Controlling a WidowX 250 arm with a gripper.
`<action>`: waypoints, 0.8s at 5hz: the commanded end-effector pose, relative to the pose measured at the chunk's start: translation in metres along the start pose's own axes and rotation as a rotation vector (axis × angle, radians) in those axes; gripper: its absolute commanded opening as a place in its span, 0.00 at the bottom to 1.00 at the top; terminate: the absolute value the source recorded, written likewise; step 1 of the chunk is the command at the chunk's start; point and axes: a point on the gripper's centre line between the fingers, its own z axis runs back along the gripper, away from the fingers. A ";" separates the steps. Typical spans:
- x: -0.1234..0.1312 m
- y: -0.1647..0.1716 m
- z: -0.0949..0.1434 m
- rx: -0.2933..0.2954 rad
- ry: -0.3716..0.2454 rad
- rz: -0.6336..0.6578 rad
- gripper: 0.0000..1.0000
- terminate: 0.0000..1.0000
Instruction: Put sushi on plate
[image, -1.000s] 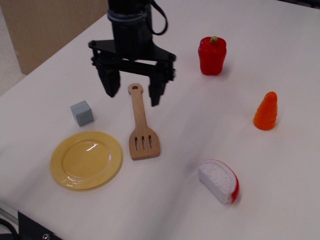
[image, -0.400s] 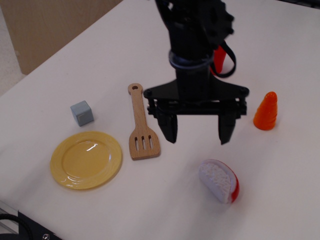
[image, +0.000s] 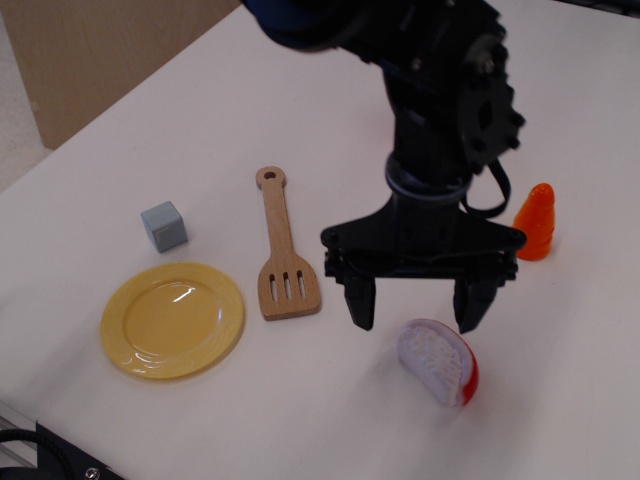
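The sushi (image: 440, 363) lies on the white table at the front right, its white grainy face up and toward the camera, its red back to the right. The yellow plate (image: 172, 320) sits at the front left, with nothing on it. My black gripper (image: 416, 312) is open and empty, its two fingers pointing down just behind and above the sushi, one to the sushi's left and one at its upper right. I cannot tell whether the fingers touch it.
A wooden slotted spatula (image: 281, 254) lies between plate and sushi. A grey-blue cube (image: 164, 226) stands behind the plate. An orange ridged cone (image: 535, 222) stands at the right, partly behind the arm. The table's front edge runs along the bottom left.
The open gripper has swung from above the spatula's handle to the right and toward the front, and now hangs over the sushi. The arm now hides the red pepper. No object has moved.
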 end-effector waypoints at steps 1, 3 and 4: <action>0.004 -0.020 -0.016 -0.031 -0.003 0.065 1.00 0.00; 0.004 -0.021 -0.036 -0.031 -0.015 0.136 1.00 0.00; 0.006 -0.018 -0.040 -0.028 -0.010 0.144 1.00 0.00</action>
